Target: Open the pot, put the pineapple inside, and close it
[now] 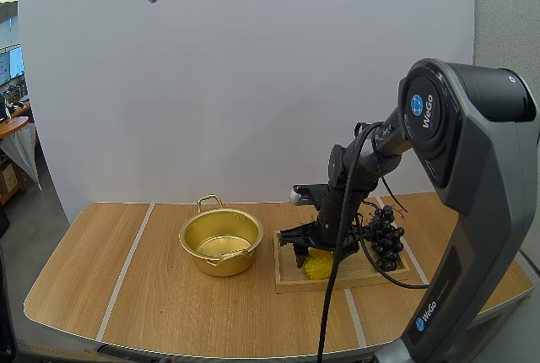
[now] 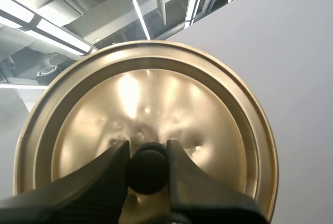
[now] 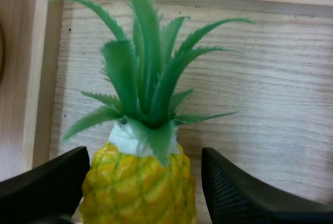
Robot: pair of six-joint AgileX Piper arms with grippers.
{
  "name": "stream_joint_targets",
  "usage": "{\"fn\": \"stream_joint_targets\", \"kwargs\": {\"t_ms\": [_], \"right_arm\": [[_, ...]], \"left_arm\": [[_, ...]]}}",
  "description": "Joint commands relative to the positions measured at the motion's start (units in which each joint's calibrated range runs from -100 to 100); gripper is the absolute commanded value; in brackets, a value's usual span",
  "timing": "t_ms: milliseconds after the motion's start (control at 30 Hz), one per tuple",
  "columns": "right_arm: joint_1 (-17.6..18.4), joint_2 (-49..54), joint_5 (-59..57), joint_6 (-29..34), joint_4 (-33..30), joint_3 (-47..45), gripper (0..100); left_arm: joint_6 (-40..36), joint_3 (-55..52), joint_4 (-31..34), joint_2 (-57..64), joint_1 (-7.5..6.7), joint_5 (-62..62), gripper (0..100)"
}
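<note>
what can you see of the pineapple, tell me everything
A small plastic-looking pineapple: yellow body with greenish criss-cross grooves, a white collar, and a crown of long green saw-edged leaves. It sits in the wooden tray, near one side rim. The right tool is open, its black fingers either side of the body; whether it stands or lies is unclear.

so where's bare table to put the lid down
Bare table left of the pot, and the front strip before pot and tray. Crowded on the tray: pineapple, grapes, right gripper open around the pineapple.
</note>
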State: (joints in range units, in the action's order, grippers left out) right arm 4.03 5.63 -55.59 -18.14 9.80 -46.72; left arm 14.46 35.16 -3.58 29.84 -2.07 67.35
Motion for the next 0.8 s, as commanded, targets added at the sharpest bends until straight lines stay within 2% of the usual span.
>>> {"fn": "stream_joint_targets", "kwargs": {"t_ms": [0, 100, 133, 200, 333, 533, 633, 767], "right_arm": [[0.07, -0.25, 1.09, -0.11, -0.64, 0.34, 100], [0.07, -0.25, 0.92, -0.11, -0.28, 0.34, 56], [0.07, -0.25, 0.92, -0.11, -0.27, 0.34, 30], [0.07, -0.10, 0.76, -0.11, -0.27, 0.34, 0], [0.07, 1.22, 0.92, -0.42, -0.27, 0.78, 0], [0.15, 6.31, -7.35, -0.85, 1.16, 6.75, 0], [1.21, 9.57, -10.45, -1.24, 1.05, 10.22, 0], [4.66, 11.41, -11.76, -1.24, 1.05, 14.04, 0]], "left_arm": [[-0.57, 0.27, 0.18, 0.26, -0.17, -1.87, 0], [-0.57, 0.27, 0.18, 0.26, -0.17, -1.87, 0], [-0.57, 0.27, 0.18, 0.26, -0.17, -1.87, 0], [-0.57, 0.27, 0.18, 0.26, -0.17, -1.87, 0], [-0.57, 0.27, 0.18, 0.26, -0.17, -1.87, 0], [-0.57, 0.27, 0.18, 0.26, -0.17, -1.87, 0], [-0.57, 0.27, 0.18, 0.26, -0.17, -1.87, 0], [-0.57, 0.27, 0.18, 0.26, -0.17, -1.87, 0]]}}
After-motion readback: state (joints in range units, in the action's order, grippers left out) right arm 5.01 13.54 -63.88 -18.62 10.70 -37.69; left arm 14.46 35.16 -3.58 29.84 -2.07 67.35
